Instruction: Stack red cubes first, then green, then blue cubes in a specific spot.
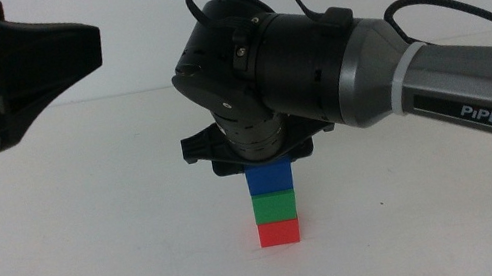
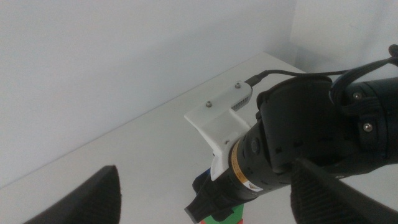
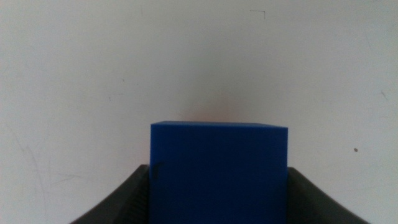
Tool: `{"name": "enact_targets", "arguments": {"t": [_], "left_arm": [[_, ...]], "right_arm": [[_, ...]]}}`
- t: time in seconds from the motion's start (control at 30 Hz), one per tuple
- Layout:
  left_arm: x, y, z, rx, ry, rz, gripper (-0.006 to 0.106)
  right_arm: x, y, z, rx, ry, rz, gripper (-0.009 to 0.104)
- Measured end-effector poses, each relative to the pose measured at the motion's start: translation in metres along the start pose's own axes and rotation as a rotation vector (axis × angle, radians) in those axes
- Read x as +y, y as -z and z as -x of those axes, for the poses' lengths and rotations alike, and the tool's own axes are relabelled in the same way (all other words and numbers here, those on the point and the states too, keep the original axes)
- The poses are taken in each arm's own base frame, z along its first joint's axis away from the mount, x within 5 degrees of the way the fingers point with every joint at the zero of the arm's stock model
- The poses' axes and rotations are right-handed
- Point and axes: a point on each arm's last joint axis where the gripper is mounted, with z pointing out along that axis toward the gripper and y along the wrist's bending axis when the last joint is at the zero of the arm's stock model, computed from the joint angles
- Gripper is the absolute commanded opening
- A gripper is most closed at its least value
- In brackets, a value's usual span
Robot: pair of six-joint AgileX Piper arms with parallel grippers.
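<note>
Three small matte cubes stand in one column on the white tabletop (image 1: 93, 246).
Left gripper (image 1: 30, 64) hangs up and left of the column, jaws apart and empty. Solid red cube (image 1: 279, 233) sits lowest, solid green cube (image 1: 274, 205) on it, solid blue cube (image 1: 270, 176) on top, clamped by the right gripper (image 1: 249, 153) directly above. Likely light, rigid and smooth; flat opposite faces give the surest hold.

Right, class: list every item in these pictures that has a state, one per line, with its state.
Red cube: on the table, bottom of stack.
Green cube: on the red cube.
Blue cube: top of stack, between the right pincer's jaws.
Right pincer: over the stack, closed on the blue cube.
Left pincer: raised at left, open, empty.
</note>
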Motion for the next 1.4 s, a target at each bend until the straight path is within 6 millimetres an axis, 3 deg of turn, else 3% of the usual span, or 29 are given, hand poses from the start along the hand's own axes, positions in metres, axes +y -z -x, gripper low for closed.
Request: {"name": "enact_targets", "arguments": {"t": [0.27, 0.5, 0.63, 0.77, 1.07, 1.4], "left_arm": [[0.000, 0.000, 0.000, 0.000, 0.000, 0.000, 0.094], [0.000, 0.000, 0.000, 0.000, 0.000, 0.000, 0.094], [0.000, 0.000, 0.000, 0.000, 0.000, 0.000, 0.094], [0.000, 0.000, 0.000, 0.000, 0.000, 0.000, 0.094], [0.000, 0.000, 0.000, 0.000, 0.000, 0.000, 0.094], [0.000, 0.000, 0.000, 0.000, 0.000, 0.000, 0.094]], "right_arm": [[-0.001, 0.000, 0.001, -0.009, -0.028, -0.006, 0.063], [-0.002, 0.004, 0.002, -0.014, -0.036, 0.001, 0.066], [-0.009, 0.022, 0.007, -0.046, -0.052, 0.028, 0.066], [-0.023, 0.055, 0.015, -0.107, -0.078, 0.074, 0.066], [-0.074, 0.135, 0.029, -0.289, -0.018, 0.130, 0.066], [-0.175, 0.202, 0.042, -0.427, 0.051, 0.116, 0.066]]}}
